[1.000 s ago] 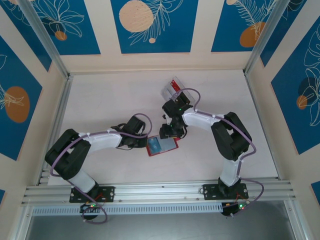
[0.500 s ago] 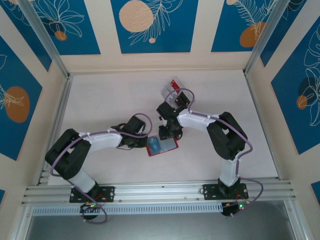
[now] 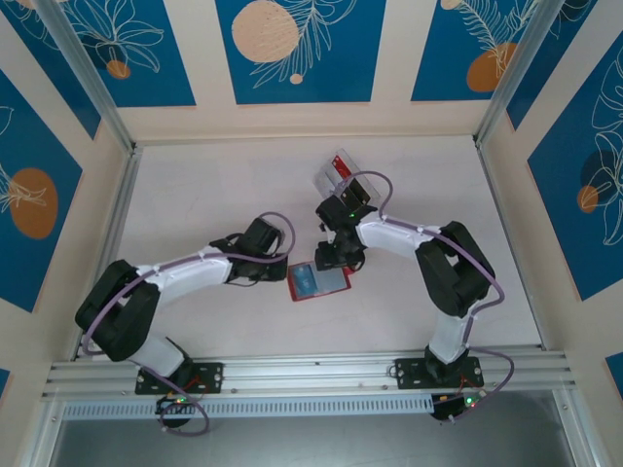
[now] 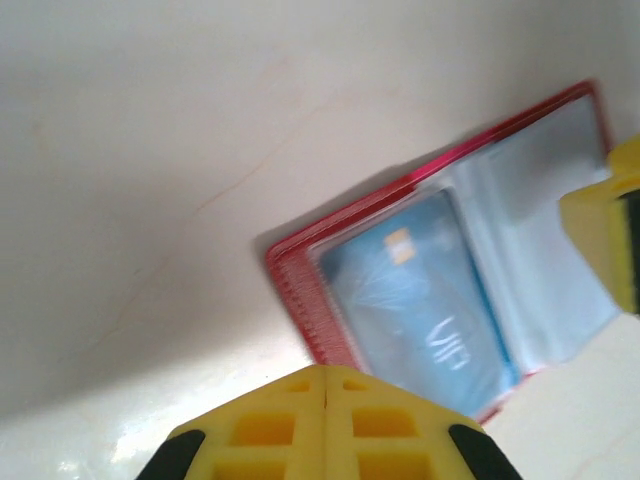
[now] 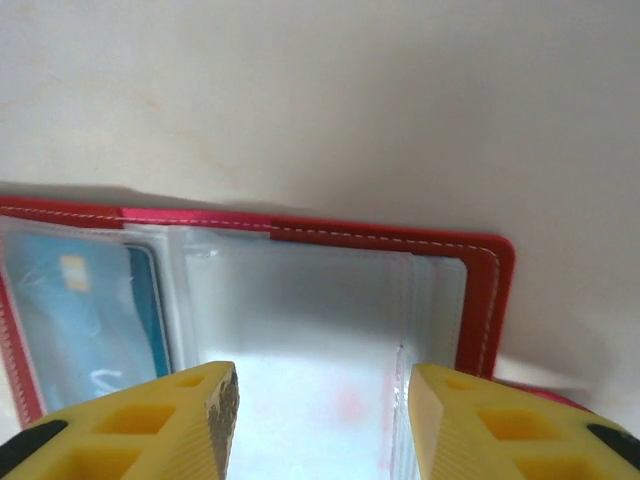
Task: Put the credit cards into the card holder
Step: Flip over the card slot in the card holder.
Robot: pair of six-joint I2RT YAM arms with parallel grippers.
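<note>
The red card holder point(image 3: 319, 283) lies open on the table, its clear grey pockets facing up. A blue credit card point(image 4: 420, 300) with white marks sits inside its left pocket. My left gripper point(image 4: 327, 372) is shut with nothing in it, its tips just off the holder's left edge point(image 3: 282, 273). My right gripper point(image 5: 322, 400) stands open right over the empty right pocket point(image 5: 310, 300), one finger on each side of it, at the holder's far edge point(image 3: 334, 261). More cards, red and black point(image 3: 341, 167), rest in the clear tray.
The clear plastic tray point(image 3: 329, 179) stands just behind the right wrist. Pale table surface point(image 3: 195, 195) lies open to the left and right. Aluminium rails point(image 3: 311, 370) border the near edge.
The left arm has stretched out, its elbow dropping towards the left, with the shut gripper staying by the holder. The right gripper is still in place above the holder.
</note>
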